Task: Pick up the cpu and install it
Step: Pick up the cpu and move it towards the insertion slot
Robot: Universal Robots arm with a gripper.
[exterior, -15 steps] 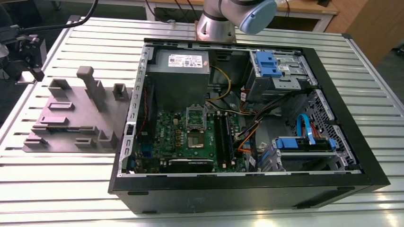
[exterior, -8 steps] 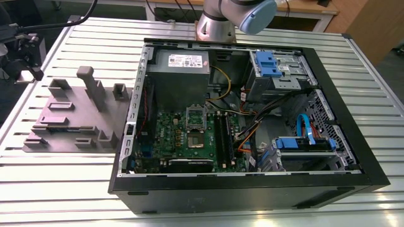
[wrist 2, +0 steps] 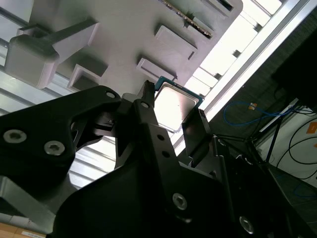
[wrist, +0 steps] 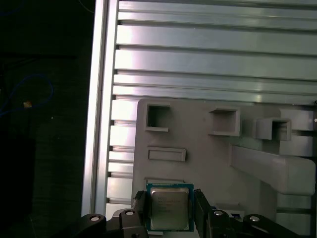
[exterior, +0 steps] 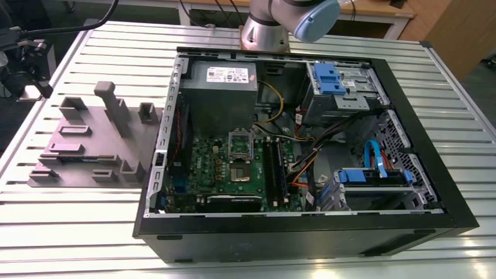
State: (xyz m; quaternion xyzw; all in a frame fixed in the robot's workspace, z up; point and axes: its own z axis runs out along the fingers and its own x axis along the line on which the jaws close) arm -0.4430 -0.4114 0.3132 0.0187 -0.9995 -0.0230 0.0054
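Silvery cpu (wrist: 169,208) seemingly pinched in gripper (wrist: 170,199), both wrist views; open computer case (exterior: 294,238), exterior view.

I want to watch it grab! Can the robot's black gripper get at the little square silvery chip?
Probably yes: it looks like it has it. In both wrist views the small, square silvery-grey cpu sits between the fingers of the black gripper, one pressed against each side, nothing in the way.

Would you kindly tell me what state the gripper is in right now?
The gripper is closed on the small flat square cpu with a silvery-grey metal top.
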